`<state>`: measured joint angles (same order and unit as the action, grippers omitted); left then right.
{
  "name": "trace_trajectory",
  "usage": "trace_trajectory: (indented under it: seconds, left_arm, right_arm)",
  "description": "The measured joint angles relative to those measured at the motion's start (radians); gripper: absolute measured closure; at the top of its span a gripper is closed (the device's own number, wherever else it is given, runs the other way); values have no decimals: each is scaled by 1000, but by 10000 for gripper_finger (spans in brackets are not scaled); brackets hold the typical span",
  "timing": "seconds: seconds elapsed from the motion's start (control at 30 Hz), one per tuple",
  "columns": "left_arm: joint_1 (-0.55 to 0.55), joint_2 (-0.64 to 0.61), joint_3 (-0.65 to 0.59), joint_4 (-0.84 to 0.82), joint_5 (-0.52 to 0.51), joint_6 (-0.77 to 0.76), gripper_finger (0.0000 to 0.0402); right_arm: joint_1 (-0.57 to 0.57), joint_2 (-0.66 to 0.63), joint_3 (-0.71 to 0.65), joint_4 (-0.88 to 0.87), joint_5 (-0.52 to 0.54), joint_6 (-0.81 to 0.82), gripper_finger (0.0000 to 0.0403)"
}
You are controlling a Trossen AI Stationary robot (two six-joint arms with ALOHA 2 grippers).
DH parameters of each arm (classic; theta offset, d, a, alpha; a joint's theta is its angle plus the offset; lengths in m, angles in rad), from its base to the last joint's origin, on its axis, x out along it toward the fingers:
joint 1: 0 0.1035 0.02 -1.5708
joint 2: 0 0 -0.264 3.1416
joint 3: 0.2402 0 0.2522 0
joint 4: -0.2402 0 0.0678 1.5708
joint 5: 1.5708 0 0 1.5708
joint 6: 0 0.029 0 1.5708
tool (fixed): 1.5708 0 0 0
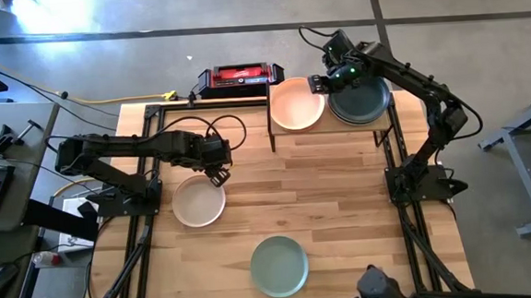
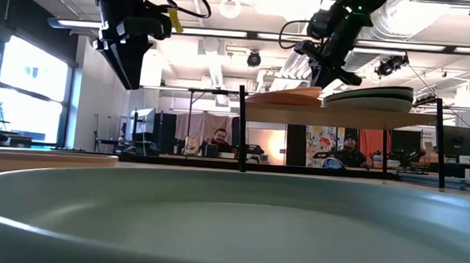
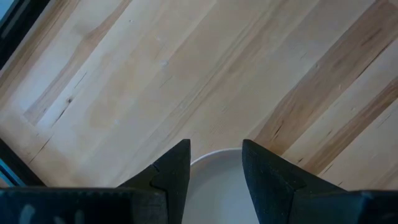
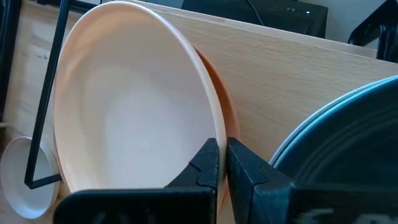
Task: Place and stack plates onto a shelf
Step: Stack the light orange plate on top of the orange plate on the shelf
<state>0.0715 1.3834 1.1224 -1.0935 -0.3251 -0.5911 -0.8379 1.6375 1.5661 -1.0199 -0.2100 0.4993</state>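
1. Two dark fingers of the right gripper (image 4: 222,163) were pinched nearly together on the rim of the peach plate (image 1: 297,104), above the shelf (image 4: 292,74).
2. Was lying nearly flat on a terracotta plate (image 4: 229,121) beneath it, on the shelf's left half; beside it sat a dark stack of plates (image 1: 359,97) on the right half.
3. Looked stiff, matte, probably brittle; best gripped at the thin rim, lowered gently.
4. Left gripper (image 3: 216,165) hung with fingers apart over the rim of the cream plate (image 1: 198,200), well in front of the shelf.
5. Farther from the shelf lay a light green plate (image 1: 279,265), untouched.
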Motion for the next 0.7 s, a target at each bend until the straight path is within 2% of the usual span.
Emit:
trace_trajectory:
  seconds: [0.23,0.7]
  left_arm:
    - [0,0,0,0,0,54,267]
    - [0,0,0,0,0,45,267]
  right_arm:
    - [3,0,0,0,1,21,402]
    - [3,-1,0,-4,38,19,402]
